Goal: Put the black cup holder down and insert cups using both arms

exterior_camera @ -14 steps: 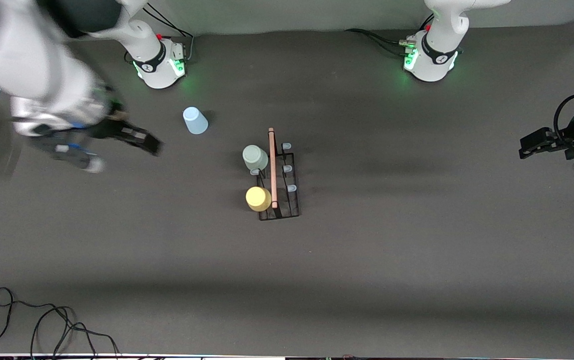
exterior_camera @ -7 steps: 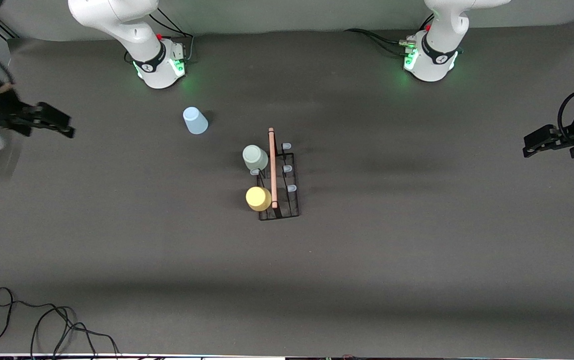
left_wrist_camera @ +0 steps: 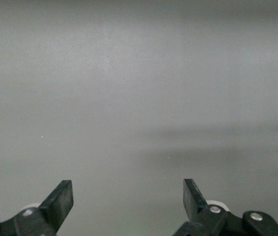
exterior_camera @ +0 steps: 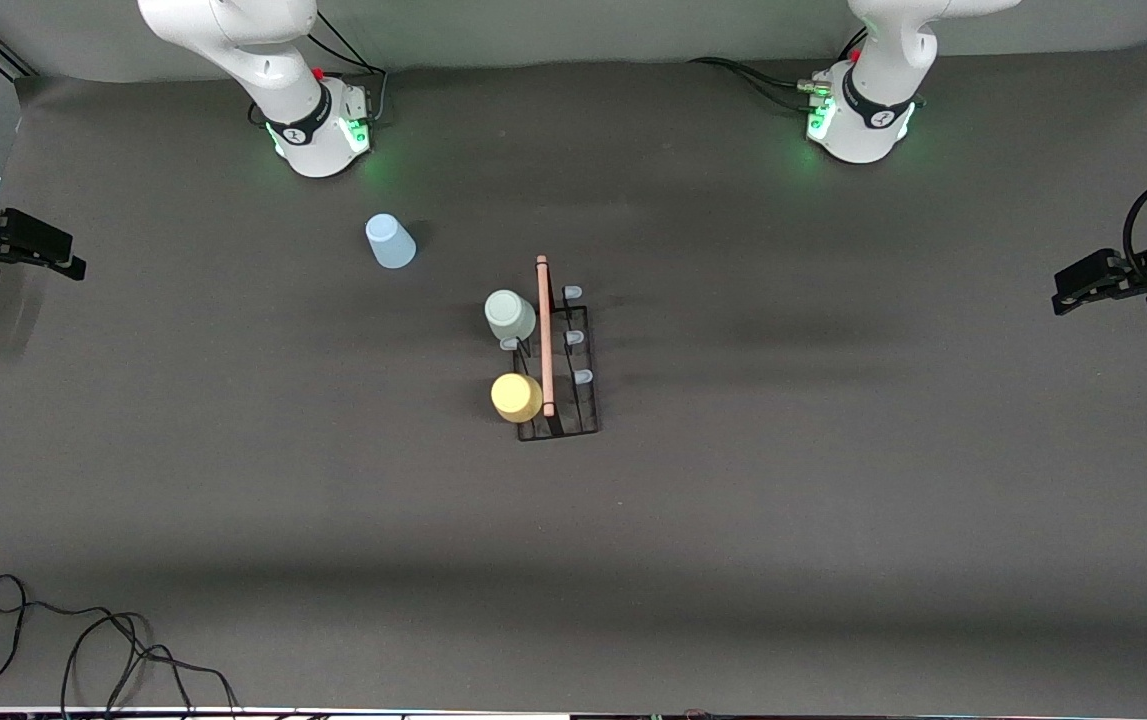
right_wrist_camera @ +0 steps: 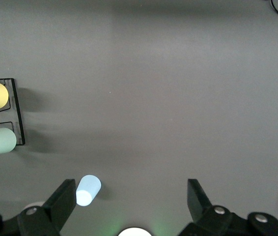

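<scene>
We find no readable text, label, brand, no. or sign in any view. Each arm's base, upper left (exterior_camera: pixel 318 130) and upper right (exterior_camera: pixel 863 120) of the front view, carries a black band w/ a small white mark, too small for us to read. Cups, rack and table show no print.

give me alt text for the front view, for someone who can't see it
A black cup holder stands mid-table with a green cup and a yellow cup on it; a blue cup sits apart. The left gripper and right gripper are open at the table's ends.
</scene>
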You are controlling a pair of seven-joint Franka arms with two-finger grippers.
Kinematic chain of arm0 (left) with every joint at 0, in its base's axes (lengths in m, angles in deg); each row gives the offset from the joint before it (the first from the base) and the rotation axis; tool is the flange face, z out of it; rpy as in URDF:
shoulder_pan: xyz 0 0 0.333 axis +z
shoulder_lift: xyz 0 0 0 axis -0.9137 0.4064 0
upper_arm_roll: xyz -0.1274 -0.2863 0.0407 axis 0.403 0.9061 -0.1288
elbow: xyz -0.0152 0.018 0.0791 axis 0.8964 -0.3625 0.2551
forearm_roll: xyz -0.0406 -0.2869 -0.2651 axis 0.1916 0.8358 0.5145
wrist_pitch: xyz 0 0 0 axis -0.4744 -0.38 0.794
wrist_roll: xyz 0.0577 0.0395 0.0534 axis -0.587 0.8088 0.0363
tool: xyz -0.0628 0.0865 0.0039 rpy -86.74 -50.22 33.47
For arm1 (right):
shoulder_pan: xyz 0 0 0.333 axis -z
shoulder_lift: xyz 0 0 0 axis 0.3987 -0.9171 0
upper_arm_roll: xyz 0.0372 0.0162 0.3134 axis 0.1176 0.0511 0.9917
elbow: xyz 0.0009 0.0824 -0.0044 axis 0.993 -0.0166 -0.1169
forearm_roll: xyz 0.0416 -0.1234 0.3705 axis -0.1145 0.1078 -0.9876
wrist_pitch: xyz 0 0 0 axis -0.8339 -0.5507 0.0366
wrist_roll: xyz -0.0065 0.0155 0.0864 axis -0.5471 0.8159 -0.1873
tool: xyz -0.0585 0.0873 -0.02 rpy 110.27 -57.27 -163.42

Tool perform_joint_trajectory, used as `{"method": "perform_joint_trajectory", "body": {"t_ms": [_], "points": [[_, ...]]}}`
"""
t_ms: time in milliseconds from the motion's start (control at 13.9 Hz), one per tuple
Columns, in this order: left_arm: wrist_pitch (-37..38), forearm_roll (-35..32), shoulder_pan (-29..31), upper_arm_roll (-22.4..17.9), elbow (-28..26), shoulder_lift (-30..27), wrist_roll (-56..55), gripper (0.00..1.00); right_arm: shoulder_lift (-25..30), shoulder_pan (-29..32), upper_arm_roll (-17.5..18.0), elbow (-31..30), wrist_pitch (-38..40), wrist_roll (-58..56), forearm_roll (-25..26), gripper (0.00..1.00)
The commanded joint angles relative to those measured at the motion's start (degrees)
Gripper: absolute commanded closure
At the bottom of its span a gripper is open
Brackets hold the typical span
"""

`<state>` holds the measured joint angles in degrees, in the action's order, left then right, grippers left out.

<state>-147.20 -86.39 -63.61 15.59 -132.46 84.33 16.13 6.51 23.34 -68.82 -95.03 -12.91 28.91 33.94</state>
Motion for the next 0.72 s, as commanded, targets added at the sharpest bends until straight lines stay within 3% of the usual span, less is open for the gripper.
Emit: {"method": "perform_joint_trajectory", "body": {"t_ms": [0, 649], "points": [[0.9, -0.8, 0.0, -0.2, 0.5, -0.5, 0.0, 0.00, -0.4, 0.1, 0.7, 0.0, -1.4, -1.2, 1.5, 0.00], [0.2, -0.3, 0.1, -0.3, 1.7, -0.1, 0.0, 0.00, -1.2, 0.1, 0.3, -0.4, -2.0, -1.0, 1.3, 0.00]]}}
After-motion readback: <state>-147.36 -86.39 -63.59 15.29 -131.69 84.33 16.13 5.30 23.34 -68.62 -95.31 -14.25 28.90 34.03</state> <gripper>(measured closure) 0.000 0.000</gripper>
